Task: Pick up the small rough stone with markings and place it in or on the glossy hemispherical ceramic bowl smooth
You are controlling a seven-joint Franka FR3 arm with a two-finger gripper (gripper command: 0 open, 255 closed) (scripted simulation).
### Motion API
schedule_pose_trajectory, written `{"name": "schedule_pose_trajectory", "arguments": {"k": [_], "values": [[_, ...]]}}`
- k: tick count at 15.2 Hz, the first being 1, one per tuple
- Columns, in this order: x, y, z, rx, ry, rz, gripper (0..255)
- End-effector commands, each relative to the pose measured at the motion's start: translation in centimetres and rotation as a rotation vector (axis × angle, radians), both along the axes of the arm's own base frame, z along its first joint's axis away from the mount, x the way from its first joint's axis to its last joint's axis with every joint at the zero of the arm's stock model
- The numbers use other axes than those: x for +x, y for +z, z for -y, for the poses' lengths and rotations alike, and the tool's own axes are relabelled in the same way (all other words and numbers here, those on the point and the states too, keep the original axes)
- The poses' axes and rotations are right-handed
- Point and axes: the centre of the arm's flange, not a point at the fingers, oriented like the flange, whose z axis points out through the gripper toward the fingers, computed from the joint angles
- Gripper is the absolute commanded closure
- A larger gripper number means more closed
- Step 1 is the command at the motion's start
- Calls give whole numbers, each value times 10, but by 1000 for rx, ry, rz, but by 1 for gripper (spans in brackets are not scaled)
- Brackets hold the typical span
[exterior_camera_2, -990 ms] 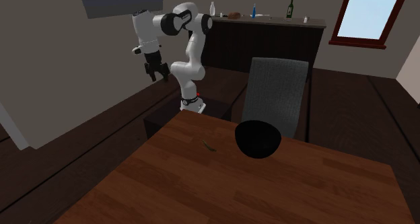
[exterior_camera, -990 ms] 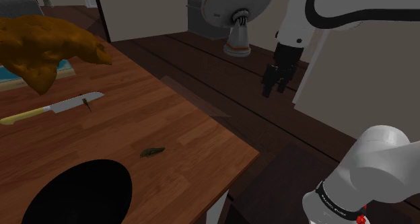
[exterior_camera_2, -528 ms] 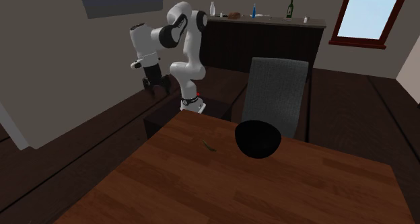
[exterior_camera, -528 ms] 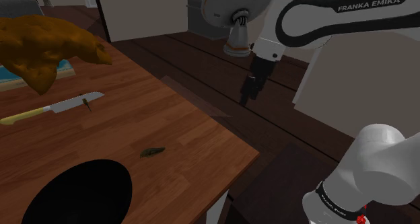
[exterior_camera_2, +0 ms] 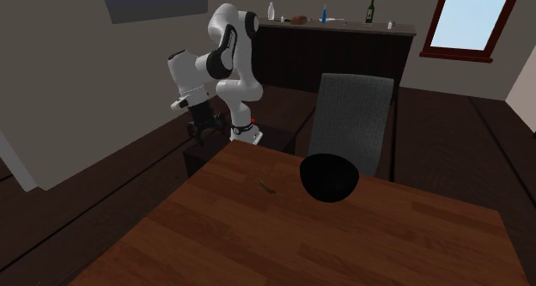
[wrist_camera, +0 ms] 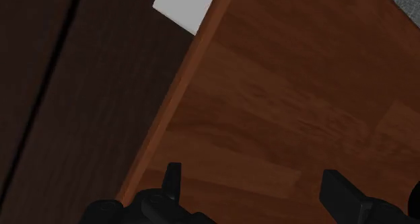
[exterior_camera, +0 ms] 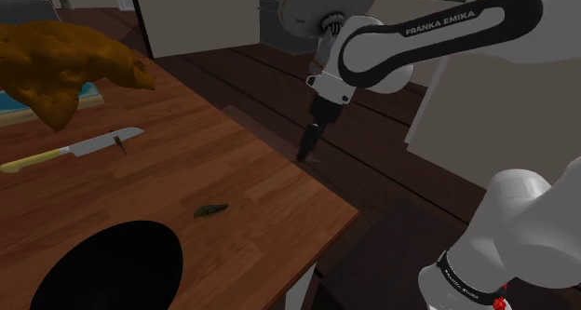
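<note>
In the shoulder view the black bowl sits low and to the left of the stone, near it. A knife lies up and to the left of the stone, well apart and clear of any path. The stone, a small dark greenish sliver, lies flat on the bare wooden desk. Its long axis runs roughly across the picture, with the right end a touch higher. Up and to the right of the stone, the claw hangs over the desk's edge, well apart from it. The wrist view shows its fingers spread, pinching nothing. Nothing stands between claw and stone. The reach probably runs down-left, spanning the stone's short width.
</note>
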Motion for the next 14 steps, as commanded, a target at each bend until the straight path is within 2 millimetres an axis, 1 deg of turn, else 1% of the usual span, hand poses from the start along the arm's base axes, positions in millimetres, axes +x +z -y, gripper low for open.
{"name": "schedule_pose_trajectory", "arguments": {"k": [1, 8, 14], "values": [[11, -11, -17, 31, 67, 32, 0], [43, -39, -86, 138, 293, 131, 0], [58, -56, -152, 229, 487, 216, 0]]}}
